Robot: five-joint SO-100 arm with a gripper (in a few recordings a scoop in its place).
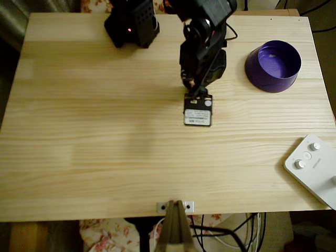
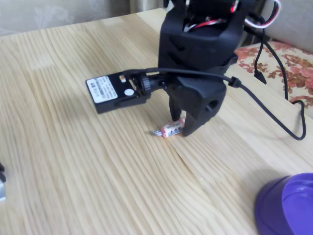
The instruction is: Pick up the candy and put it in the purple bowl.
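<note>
The candy [image 2: 170,129], pinkish-red and white with a silvery twisted end, lies low on the wood, its right end between my fingertips. My black gripper [image 2: 180,126] points straight down, with the jaws drawn close on that end of the candy, which still touches the table. In the overhead view the gripper [image 1: 195,86] stands at upper centre and covers the candy. The purple bowl [image 1: 273,65] sits upright to the gripper's right, near the table's far right side. Its rim [image 2: 288,205] shows at the bottom right corner of the fixed view.
A white device with round knobs [image 1: 314,167] lies at the table's front right corner. The arm's black base [image 1: 131,23] stands at the far edge. A black cable [image 2: 274,105] trails over the table behind the gripper. Bare wood [image 1: 94,131] spreads across the left half.
</note>
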